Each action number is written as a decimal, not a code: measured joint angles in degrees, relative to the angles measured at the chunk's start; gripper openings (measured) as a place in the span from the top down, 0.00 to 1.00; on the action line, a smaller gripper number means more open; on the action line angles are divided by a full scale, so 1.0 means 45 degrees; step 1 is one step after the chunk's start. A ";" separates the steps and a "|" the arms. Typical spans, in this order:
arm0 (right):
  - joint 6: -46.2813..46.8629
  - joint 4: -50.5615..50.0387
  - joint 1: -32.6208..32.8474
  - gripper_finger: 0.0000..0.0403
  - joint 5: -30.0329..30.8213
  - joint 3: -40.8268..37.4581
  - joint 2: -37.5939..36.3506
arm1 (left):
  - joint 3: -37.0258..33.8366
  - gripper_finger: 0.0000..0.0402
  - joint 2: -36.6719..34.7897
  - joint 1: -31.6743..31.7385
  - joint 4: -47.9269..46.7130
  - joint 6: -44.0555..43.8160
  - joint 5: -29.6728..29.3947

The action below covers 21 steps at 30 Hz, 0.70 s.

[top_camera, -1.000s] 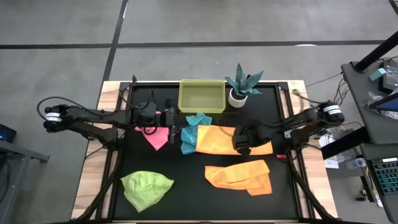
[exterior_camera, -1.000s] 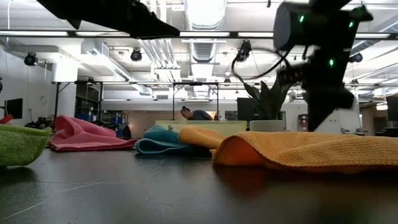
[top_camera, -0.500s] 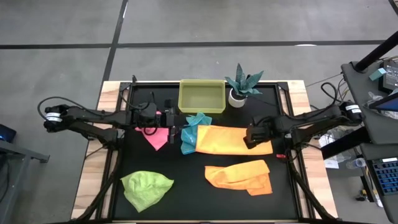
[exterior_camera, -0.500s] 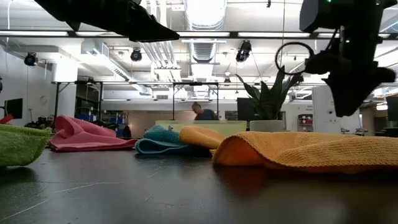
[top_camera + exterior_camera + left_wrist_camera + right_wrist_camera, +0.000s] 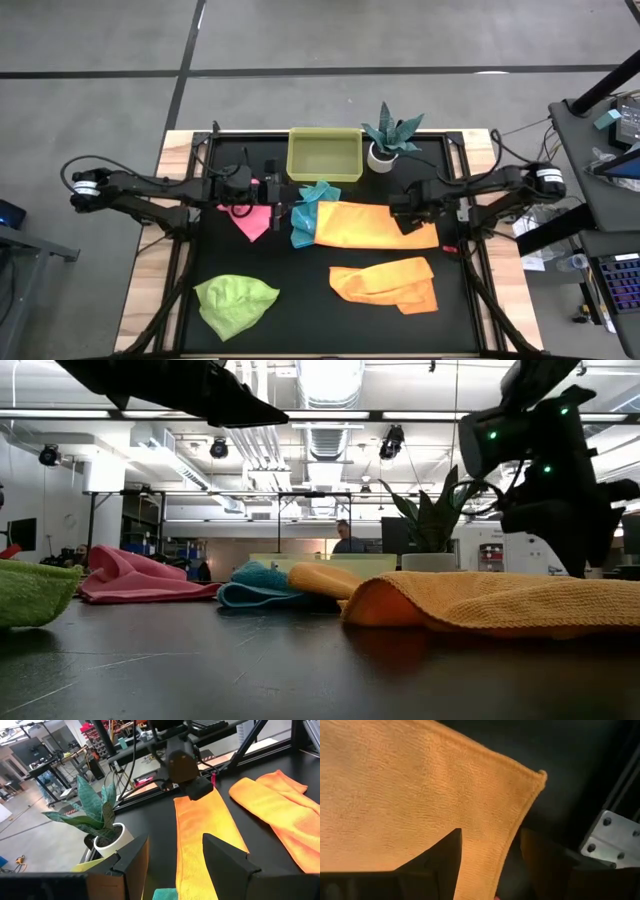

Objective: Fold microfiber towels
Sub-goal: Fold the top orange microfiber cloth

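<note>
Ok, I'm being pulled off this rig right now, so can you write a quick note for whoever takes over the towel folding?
Right pincer: open, holding nothing, over the right end of the flat orange towel.
Left pincer: open, empty, by the turquoise towel at the table's middle.
Towels: the flat orange one lies spread at centre right, its left end against the turquoise one. The pink towel lies left of those. The second orange towel sits rumpled front right, the green towel bunched front left.
Done: no towel looks fully folded.
Left: fold all five.
</note>
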 joint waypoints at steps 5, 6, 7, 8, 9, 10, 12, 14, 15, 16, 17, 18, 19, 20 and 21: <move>-0.1343 -0.0035 -0.0972 0.52 -0.1149 -0.0008 0.0269 | -0.0054 0.57 0.0000 0.0000 -0.0039 0.0007 0.0000; -0.1528 -0.0024 -0.1166 0.52 -0.1255 -0.0059 0.0313 | -0.0054 0.57 0.0000 0.0000 -0.0035 0.0007 0.0000; -0.1722 -0.0045 -0.1357 0.52 -0.1268 -0.0118 0.0366 | -0.0054 0.57 0.0000 0.0000 -0.0035 0.0007 0.0000; -0.1915 -0.0042 -0.1543 0.52 -0.1266 -0.0192 0.0393 | -0.0054 0.57 0.0000 0.0000 -0.0035 0.0007 0.0000; -0.2033 -0.0018 -0.1714 0.52 -0.1264 -0.0285 0.0409 | -0.0054 0.57 0.0000 0.0000 -0.0035 0.0009 0.0000; -0.2102 0.0003 -0.1884 0.52 -0.1260 -0.0390 0.0432 | -0.0059 0.57 0.0000 0.0000 -0.0030 0.0012 0.0000; -0.2124 0.0083 -0.2174 0.52 -0.1255 -0.0661 0.0472 | -0.0061 0.57 0.0000 0.0000 -0.0001 0.0012 0.0000; -0.2157 0.0625 -0.2371 0.52 -0.1256 -0.1034 0.0487 | -0.0064 0.57 0.0000 0.0003 0.0001 0.0016 0.0000; -0.2154 0.1086 -0.2409 0.52 -0.1258 -0.1220 0.0487 | -0.0064 0.57 0.0000 0.0000 -0.0001 0.0016 0.0000; -0.2179 0.1475 -0.2404 0.52 -0.1296 -0.1358 0.0484 | -0.0064 0.57 0.0000 0.0000 -0.0001 0.0016 0.0000; -0.2214 0.1810 -0.2388 0.52 -0.1351 -0.1499 0.0454 | -0.0064 0.57 0.0000 0.0000 0.0008 0.0021 0.0000; -0.2208 0.2256 -0.2386 0.52 -0.1511 -0.1605 0.0438 | -0.0064 0.57 0.0000 0.0000 0.0004 0.0029 0.0000; -0.2199 0.2988 -0.2384 0.52 -0.1722 -0.1624 0.0437 | -0.0064 0.57 0.0000 0.0000 0.0009 0.0058 0.0000; -0.2194 0.3810 -0.2366 0.52 -0.1754 -0.1558 0.0436 | -0.0064 0.57 0.0000 0.0000 0.0005 0.0060 0.0000; -0.2201 0.4207 -0.2357 0.52 -0.1759 -0.1493 0.0434 | -0.0064 0.57 0.0000 0.0000 0.0002 0.0063 0.0000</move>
